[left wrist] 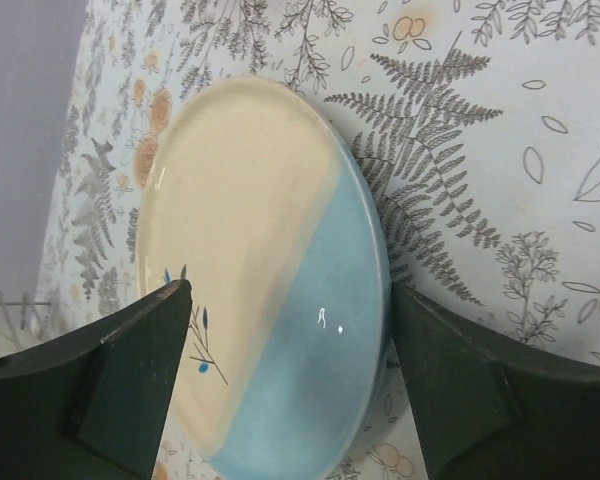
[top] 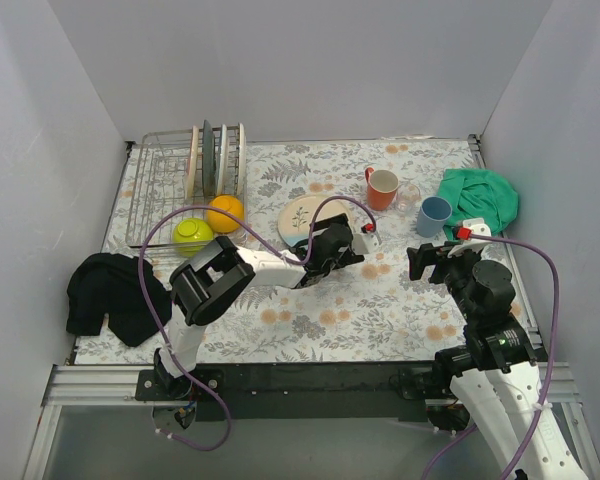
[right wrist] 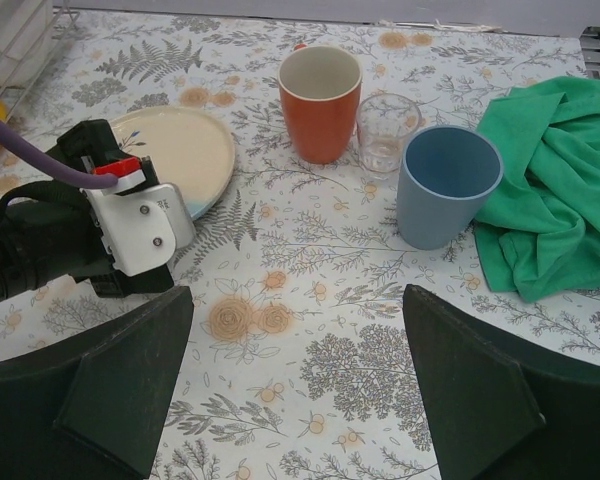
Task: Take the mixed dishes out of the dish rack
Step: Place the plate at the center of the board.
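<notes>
The left gripper [left wrist: 290, 298] straddles, jaws apart, the cream-and-blue plate [left wrist: 250, 220] lying flat on the tablecloth [left wrist: 500, 150], the plate's near rim cut off from view. The right gripper [right wrist: 298, 298] gapes open; in the rack [top: 155, 190], the upright plates [top: 220, 158] show only edge-on.

Rack [top: 160, 190] sits far left on the bench [top: 380, 300], plates [top: 218, 158] upright in it. To its right a plate [top: 305, 213] lies flat, then mug [top: 382, 188], glass [top: 409, 196], cup [top: 433, 215], cloth [top: 485, 195].
</notes>
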